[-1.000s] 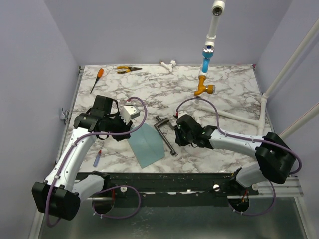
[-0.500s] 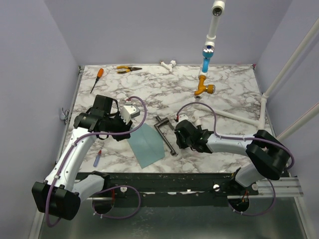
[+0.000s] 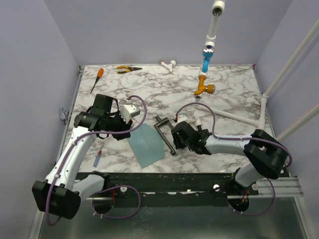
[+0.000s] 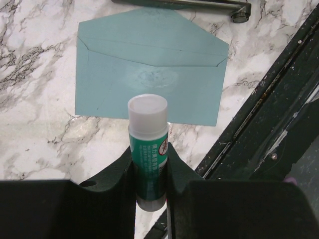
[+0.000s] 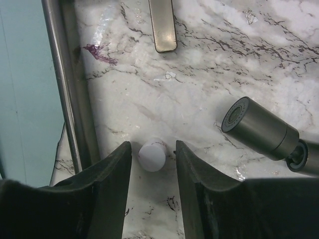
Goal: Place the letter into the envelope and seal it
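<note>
The teal envelope (image 3: 145, 144) lies flat on the marble, flap open; in the left wrist view (image 4: 149, 84) a dull smear marks its middle. Its edge shows in the right wrist view (image 5: 25, 99). The tan letter is not in view. My left gripper (image 3: 127, 131) (image 4: 149, 164) is shut on a green glue stick (image 4: 148, 144) with a white top, held just short of the envelope's near edge. My right gripper (image 3: 175, 137) (image 5: 153, 149) is open, low over the table, its fingers either side of a small white cap (image 5: 152, 155) without touching it.
A metal faucet bar (image 3: 164, 135) (image 5: 65, 84) lies between the envelope and my right gripper. A metal spray head (image 5: 259, 129) lies to the right. An orange screwdriver (image 3: 97, 78), pliers (image 3: 128, 69) and an orange valve (image 3: 204, 89) lie at the back. The table's black front rail (image 4: 269, 114) is close by.
My right gripper has moved a little lower and now straddles the white cap. My left gripper and the envelope have not moved.
</note>
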`<state>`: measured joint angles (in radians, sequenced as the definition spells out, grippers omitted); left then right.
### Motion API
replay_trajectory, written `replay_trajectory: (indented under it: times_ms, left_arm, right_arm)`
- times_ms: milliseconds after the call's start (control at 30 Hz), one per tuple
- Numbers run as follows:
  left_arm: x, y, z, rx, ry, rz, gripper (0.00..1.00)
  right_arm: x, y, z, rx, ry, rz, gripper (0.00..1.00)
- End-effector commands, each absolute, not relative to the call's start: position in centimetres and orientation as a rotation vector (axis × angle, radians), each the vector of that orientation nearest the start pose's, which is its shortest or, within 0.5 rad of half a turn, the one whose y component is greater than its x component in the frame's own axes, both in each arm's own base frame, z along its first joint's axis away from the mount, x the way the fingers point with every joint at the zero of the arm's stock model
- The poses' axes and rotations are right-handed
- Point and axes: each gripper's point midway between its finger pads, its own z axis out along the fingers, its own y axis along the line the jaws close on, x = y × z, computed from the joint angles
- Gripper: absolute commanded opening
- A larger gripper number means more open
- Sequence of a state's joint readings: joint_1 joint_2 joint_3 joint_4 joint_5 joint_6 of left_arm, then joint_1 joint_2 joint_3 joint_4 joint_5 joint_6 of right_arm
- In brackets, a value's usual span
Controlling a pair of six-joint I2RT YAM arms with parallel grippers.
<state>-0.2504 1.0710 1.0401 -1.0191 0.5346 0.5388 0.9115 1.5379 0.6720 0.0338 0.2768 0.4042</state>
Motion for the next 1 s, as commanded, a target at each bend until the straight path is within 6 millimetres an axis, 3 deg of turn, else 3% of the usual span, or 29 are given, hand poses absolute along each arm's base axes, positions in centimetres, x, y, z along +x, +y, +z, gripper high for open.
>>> replay_trajectory:
  times_ms: [0, 133, 233, 433, 467, 533, 667, 767, 833, 967]
  left_arm:
    - [20.3, -12.9, 18.5, 1.122, 2.205, -0.605, 0.0]
    - [20.3, -13.0, 18.6, 1.123, 2.201, -0.61, 0.0]
    - [20.1, -13.1, 18.8, 1.134, 2.191, -0.623, 0.0]
    - [18.1, -13.9, 20.2, 1.22, 2.125, -0.726, 0.0]
    - [17.5, -14.1, 20.6, 1.238, 2.104, -0.746, 0.0]
    - [16.3, -14.4, 21.5, 1.287, 2.051, -0.785, 0.0]
    - [13.4, -14.9, 23.0, 1.392, 1.943, -0.878, 0.0]
    - [12.4, -15.1, 23.5, 1.421, 1.914, -0.902, 0.0]
    - [12.1, -15.2, 23.6, 1.427, 1.908, -0.907, 0.0]
    - [11.8, -15.6, 23.9, 1.44, 1.897, -0.929, 0.0]
  right_arm:
    - [23.5, 24.1, 0.6, -0.466, 2.39, 0.195, 0.45]
    - [23.9, 24.5, 2.0, -0.463, 2.382, 0.194, 0.56]
    - [24.0, 26.2, 4.2, -0.507, 2.368, 0.281, 0.65]
    - [23.4, 30.5, 12.0, -0.628, 2.23, 0.567, 0.81]
    - [23.0, 31.1, 13.5, -0.655, 2.193, 0.629, 0.9]
    - [21.8, 32.4, 16.4, -0.72, 2.11, 0.767, 0.98]
    - [18.1, 35.4, 23.1, -0.879, 1.856, 1.122, 0.98]
    - [15.9, 36.7, 28.4, -0.891, 1.623, 1.341, 0.99]
    - [15.6, 37.2, 30.2, -0.866, 1.56, 1.405, 0.99]
    - [15.4, 39.3, 31.3, -0.861, 1.537, 1.493, 0.97]
